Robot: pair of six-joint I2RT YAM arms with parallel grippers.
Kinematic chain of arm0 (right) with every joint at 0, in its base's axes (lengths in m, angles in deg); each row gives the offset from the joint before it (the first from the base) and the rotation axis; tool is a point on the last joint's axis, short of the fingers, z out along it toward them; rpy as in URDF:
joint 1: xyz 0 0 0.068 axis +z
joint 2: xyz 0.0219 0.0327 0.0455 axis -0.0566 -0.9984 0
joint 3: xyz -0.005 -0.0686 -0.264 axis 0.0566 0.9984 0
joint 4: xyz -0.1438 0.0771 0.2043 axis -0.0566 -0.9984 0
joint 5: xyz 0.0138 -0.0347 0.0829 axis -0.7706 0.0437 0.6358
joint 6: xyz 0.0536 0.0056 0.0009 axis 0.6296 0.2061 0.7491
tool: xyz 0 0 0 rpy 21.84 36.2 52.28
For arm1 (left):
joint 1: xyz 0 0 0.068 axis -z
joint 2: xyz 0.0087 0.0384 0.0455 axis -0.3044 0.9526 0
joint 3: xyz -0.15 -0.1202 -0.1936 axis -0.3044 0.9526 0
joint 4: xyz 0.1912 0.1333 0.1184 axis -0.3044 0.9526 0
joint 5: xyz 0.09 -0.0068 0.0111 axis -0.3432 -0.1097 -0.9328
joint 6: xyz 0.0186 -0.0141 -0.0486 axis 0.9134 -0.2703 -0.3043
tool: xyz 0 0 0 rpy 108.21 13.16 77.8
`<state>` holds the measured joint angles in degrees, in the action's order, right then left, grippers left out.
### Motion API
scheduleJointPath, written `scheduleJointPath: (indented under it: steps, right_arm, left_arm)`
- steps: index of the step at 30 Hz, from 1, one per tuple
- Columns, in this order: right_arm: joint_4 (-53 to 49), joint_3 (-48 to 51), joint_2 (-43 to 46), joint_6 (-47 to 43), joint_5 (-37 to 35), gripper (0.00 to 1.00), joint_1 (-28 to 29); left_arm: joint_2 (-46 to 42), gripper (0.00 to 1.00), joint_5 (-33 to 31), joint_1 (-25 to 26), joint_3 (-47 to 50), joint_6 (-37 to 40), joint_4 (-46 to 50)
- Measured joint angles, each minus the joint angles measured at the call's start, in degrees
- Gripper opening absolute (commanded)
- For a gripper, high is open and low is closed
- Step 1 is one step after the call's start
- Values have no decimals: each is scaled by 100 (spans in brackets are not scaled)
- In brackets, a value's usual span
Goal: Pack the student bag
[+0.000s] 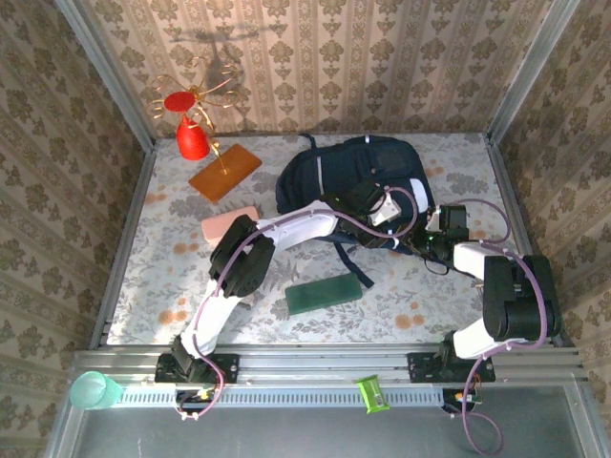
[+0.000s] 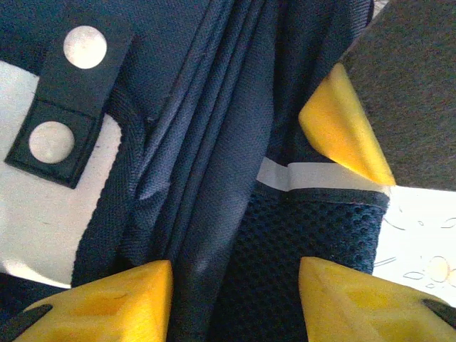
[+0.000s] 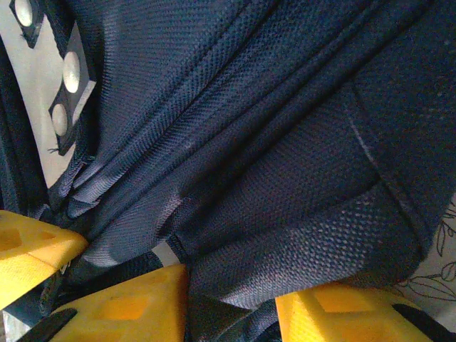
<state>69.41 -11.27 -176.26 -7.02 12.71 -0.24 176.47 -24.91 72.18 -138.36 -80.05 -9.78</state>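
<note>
Between the left end effector (image 2: 235, 281) fingers, student bag (image 2: 206, 142) folds fill a half-open gap, can't tell if gripped; right end effector (image 3: 231, 288) narrowed, pinching bunched fabric.

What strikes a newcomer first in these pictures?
The dark navy student bag lies at the far middle of the table. Its folded fabric fills the gap in the left end effector and in the right end effector. A red cone ornament stands far left.
</note>
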Motion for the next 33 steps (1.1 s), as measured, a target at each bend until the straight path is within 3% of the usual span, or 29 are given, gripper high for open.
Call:
scheduleJointPath:
  steps: [7, 17, 33]
  right_arm:
    - [142, 0, -79, 0, 68, 39, 0]
    - [273, 0, -151, 20, 111, 39, -2]
    - [326, 0, -175, 20, 140, 39, -2]
  left_arm:
    - [-181, 54, -61, -20, 315, -96, -203]
    - [-1196, 55, -304, -101, 1130, -953, -372]
    - [-584, 45, -433, -173, 649, -1563, 389]
